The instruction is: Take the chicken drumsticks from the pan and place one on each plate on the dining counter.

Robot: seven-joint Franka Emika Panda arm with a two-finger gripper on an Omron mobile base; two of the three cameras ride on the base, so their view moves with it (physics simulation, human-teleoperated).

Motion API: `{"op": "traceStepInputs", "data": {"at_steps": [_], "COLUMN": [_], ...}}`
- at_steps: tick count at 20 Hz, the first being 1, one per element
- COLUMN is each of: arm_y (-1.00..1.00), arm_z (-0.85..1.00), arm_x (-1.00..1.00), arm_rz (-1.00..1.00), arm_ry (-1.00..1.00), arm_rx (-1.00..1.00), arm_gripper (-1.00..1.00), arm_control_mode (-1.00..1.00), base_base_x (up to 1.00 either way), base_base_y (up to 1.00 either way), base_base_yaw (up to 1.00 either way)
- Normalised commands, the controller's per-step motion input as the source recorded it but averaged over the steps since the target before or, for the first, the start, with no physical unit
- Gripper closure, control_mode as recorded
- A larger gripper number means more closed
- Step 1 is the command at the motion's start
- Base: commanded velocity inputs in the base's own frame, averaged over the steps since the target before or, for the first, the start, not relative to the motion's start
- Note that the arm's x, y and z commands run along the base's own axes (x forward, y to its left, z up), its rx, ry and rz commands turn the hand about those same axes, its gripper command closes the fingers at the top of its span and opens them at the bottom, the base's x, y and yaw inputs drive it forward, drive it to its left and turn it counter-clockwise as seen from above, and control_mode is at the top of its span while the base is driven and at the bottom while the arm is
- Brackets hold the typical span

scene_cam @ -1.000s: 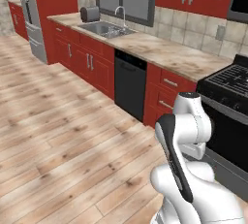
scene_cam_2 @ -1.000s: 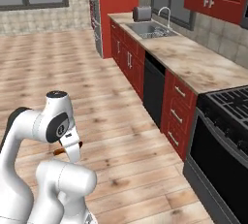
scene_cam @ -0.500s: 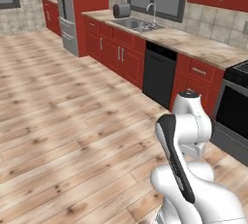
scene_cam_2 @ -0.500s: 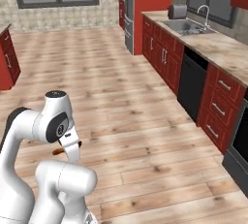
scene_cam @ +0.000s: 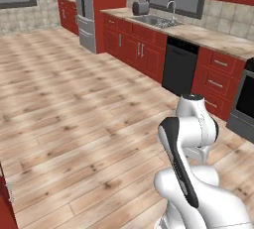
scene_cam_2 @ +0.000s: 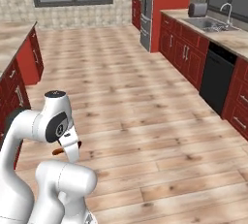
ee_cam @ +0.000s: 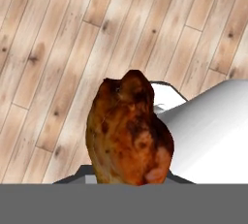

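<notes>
Hand view is showing one chicken drumstick sitting right at the gripper, its thick browned end filling the space where the fingertips would rise, so the jaws are held wide apart around it. Its long axis is running along the gripper, away from the camera, over the wooden floor.

Right base view is catching what the hand camera cannot: a sliver of orange-brown meat poking out beside the folded arm, low and close to the robot's body. Past the arm, a marbled counter on red is lying to the far left. No plate is showing, so I judge the carry is unfinished and the drumstick needs keeping clamped until one appears.

Left base view is adding the sink run.
</notes>
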Motion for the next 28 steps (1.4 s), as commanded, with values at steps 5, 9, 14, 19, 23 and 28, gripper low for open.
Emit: {"op": "traceStepInputs", "data": {"at_steps": [5, 9, 14, 19, 23, 28], "arm_y": [0.0, 0.0, 0.0, 0.0, 0.0, 0.0], "arm_z": [0.0, 0.0, 0.0, 0.0, 0.0, 0.0], "arm_x": [0.0, 0.0, 0.0, 0.0, 0.0, 0.0], "arm_rz": [0.0, 0.0, 0.0, 0.0, 0.0, 0.0], "arm_ry": [0.0, 0.0, 0.0, 0.0, 0.0, 0.0], "arm_rx": [0.0, 0.0, 0.0, 0.0, 0.0, 0.0], "arm_gripper": [1.0, 1.0, 1.0, 1.0, 1.0, 1.0], "arm_control_mode": [1.0, 1.0, 1.0, 1.0, 1.0, 1.0], "base_base_x": [-0.68, -0.18, -0.03, 0.0, 0.0, 0.0], "base_base_y": [1.0, 1.0, 1.0, 1.0, 1.0, 1.0], "base_base_yaw": [0.0, 0.0, -0.04, -0.15, -0.27, -0.23]}}
